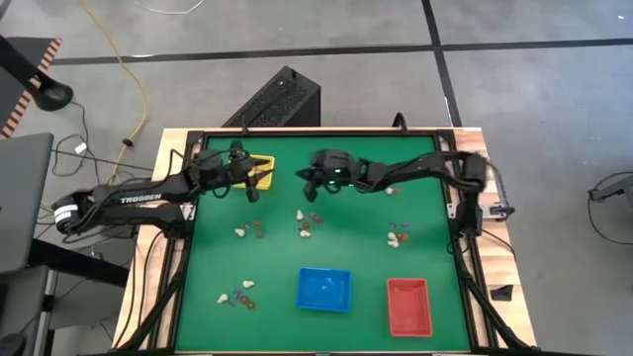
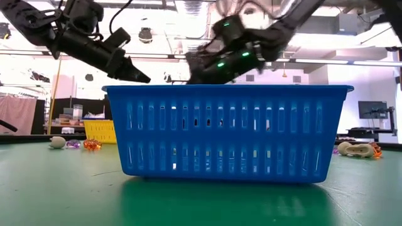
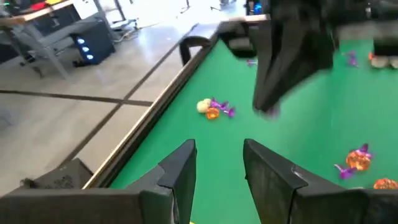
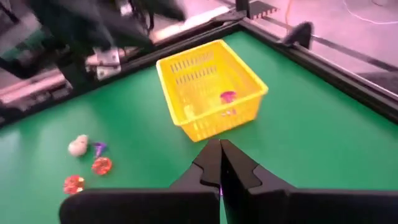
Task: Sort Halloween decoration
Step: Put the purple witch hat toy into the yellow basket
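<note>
I judge the trinkets point(image 1: 306, 225) light, stiff and slippery; best pinched across the body. Right pincer point(image 4: 219, 163) is together, seemingly nipping something purple; left pincer point(image 3: 217, 163) stands apart, empty, upper left of the worktop point(image 1: 346, 247).

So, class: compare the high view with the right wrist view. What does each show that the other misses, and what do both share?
Only the high view shows the blue tray, the red tray and the whole green table with several trinket clusters. Only the right wrist view shows the purple trinkets lying inside the yellow tray and the right gripper shut. Both show the yellow tray, the left arm beside it and loose trinkets on the table.
</note>
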